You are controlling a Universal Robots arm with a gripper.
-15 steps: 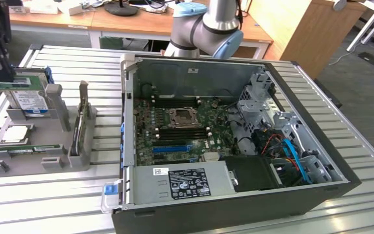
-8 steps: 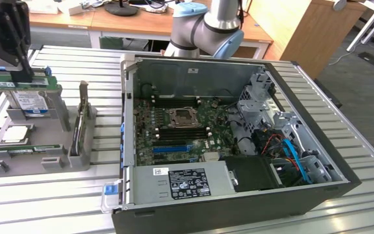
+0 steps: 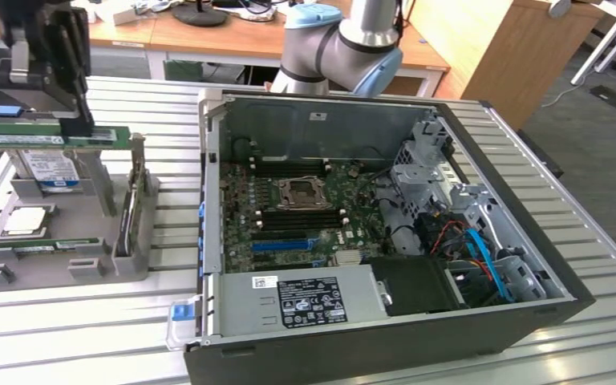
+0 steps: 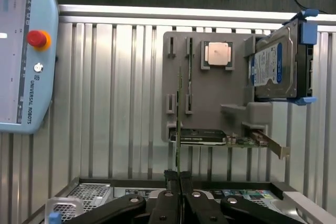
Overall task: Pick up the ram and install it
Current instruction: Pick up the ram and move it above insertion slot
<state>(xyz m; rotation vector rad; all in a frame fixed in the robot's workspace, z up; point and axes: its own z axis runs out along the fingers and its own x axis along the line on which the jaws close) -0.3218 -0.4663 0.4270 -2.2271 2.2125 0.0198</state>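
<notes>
One long, thin green circuit-board ram stick (image 3: 30,138) with a white label is pinched in the black-fingered hand (image 3: 77,127). Its jaws stand narrow, closed on the board's upper edge. In the exterior view the stick hangs level above the grey plastic parts holder (image 3: 94,265) at that view's left. Behind it, a boxy hard drive with a blue-white label (image 3: 60,172) stands in the holder. A square silver processor chip (image 3: 28,219) lies flat in the holder, nearer the camera. An open dark computer case (image 3: 319,120) lies on its side on the slatted metal bench (image 3: 94,329) at that view's right, well apart from the stick. Its green motherboard (image 3: 286,233) faces up. In the wrist view a light-blue control pendant with a red button (image 4: 21,51) rests on the bench beside the holder.
</notes>
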